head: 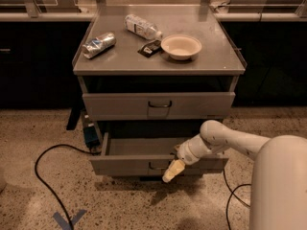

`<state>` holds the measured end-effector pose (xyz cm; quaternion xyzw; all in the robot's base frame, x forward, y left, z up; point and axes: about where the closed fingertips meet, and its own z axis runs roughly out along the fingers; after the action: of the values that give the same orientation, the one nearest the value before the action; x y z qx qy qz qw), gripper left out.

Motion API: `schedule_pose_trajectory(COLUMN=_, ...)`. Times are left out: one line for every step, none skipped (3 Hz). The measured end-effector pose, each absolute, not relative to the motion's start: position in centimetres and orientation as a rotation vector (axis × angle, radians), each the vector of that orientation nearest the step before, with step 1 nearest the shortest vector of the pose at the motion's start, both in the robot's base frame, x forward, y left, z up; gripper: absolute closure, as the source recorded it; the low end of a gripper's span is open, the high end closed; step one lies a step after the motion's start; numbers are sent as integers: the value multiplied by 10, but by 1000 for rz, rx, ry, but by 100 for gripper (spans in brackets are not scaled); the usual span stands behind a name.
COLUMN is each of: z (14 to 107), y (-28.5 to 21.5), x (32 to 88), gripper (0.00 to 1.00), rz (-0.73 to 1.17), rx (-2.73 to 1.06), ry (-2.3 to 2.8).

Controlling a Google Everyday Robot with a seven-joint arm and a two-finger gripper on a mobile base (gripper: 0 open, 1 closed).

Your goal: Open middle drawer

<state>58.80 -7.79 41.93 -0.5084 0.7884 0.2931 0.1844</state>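
Below, middle drawer (124,165) open, pincer (173,170) at its front, bowl (181,46) atop cabinet (115,61).

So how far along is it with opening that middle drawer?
Mostly done: the middle drawer stands pulled out well past the upper drawer above it, its tray showing. In hand: the gripper sits at the centre of the drawer's front. Left, probably: a final pull if it has more travel, which I cannot tell, then backing the gripper away.
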Motion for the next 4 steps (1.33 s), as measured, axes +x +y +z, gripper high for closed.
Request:
schedule_pose_trajectory(z=424, y=-84, x=551, gripper=0, rz=865, rx=-1417, ry=2258)
schedule_pose_trajectory(z=424, y=-84, x=551, gripper=0, rz=865, rx=-1417, ry=2258)
schedule_pose_trajectory(z=421, y=-82, x=539, gripper=0, rz=908, rx=-1426, ry=2270)
schedule_pose_trajectory(z=424, y=-82, x=539, gripper=0, rz=908, rx=-1426, ry=2270)
